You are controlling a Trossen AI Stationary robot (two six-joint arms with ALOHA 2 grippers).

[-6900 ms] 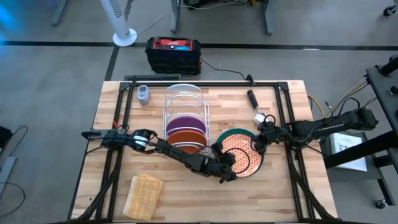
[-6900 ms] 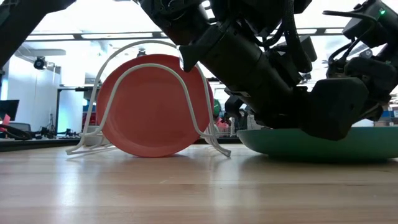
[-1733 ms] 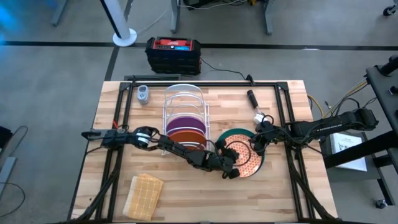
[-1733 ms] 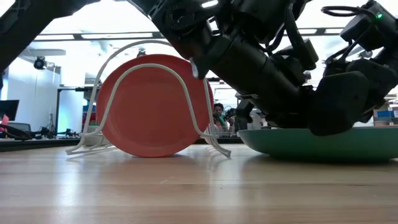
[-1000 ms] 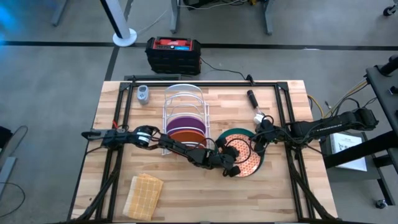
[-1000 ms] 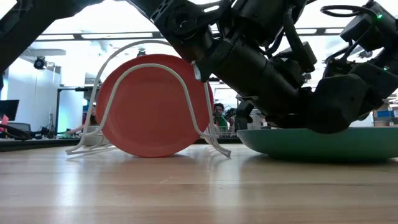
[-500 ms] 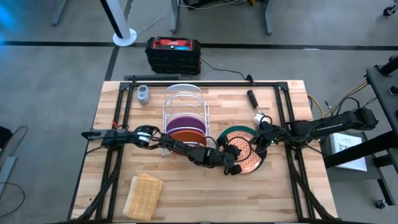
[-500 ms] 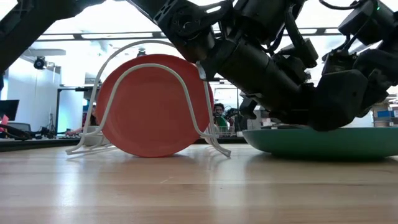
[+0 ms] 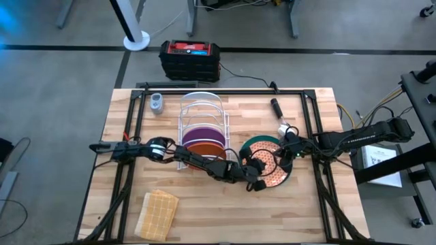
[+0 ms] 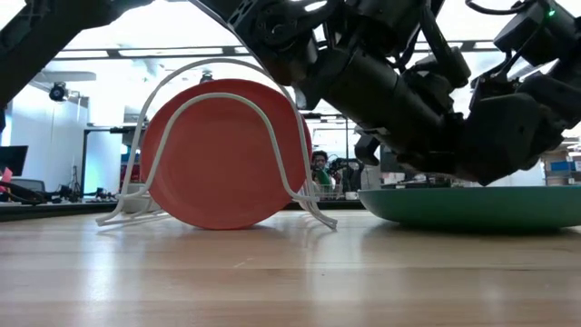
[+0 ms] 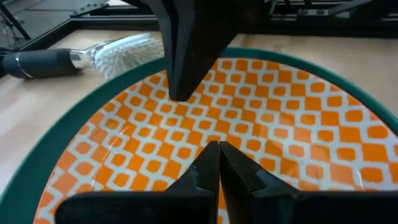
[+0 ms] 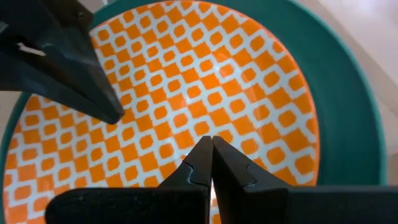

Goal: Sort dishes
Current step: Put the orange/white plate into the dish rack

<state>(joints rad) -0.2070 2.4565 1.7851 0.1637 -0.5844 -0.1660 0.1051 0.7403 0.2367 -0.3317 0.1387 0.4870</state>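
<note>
An orange-patterned plate (image 9: 274,173) lies inside a larger teal plate (image 9: 259,143) at the table's centre right. Both show in the left wrist view (image 11: 298,106) (image 11: 74,118) and in the right wrist view (image 12: 205,68) (image 12: 348,106). My left gripper (image 9: 257,182) (image 11: 219,149) is shut over the patterned plate's near-left part. My right gripper (image 9: 277,159) (image 12: 212,144) is shut over its far-right part. A purple plate (image 9: 201,133) and a plain orange plate (image 9: 203,150) (image 10: 218,154) stand on edge in the white wire rack (image 9: 201,105). My left gripper slants down from the table's left, its shut fingertips (image 11: 208,163) low over the patterned face; I cannot tell whether they touch it. My right gripper slants down from the table's right. Its shut tip (image 11: 180,93) seems to meet the patterned face, though contact is not plain.
A black-handled brush (image 9: 279,112) (image 11: 68,59) lies beyond the plates toward the far edge. A tan woven cloth (image 9: 158,212) lies near the front left and a small grey object (image 9: 157,103) left of the rack. A red-and-black box (image 9: 191,58) sits on the floor behind the table.
The two stacked plates have slid a little toward the table's right edge. In the low view my left gripper has risen slightly off the teal plate's rim, and a thin edge now shows beneath it. My left gripper has stayed shut; my right one opened and has closed again.
</note>
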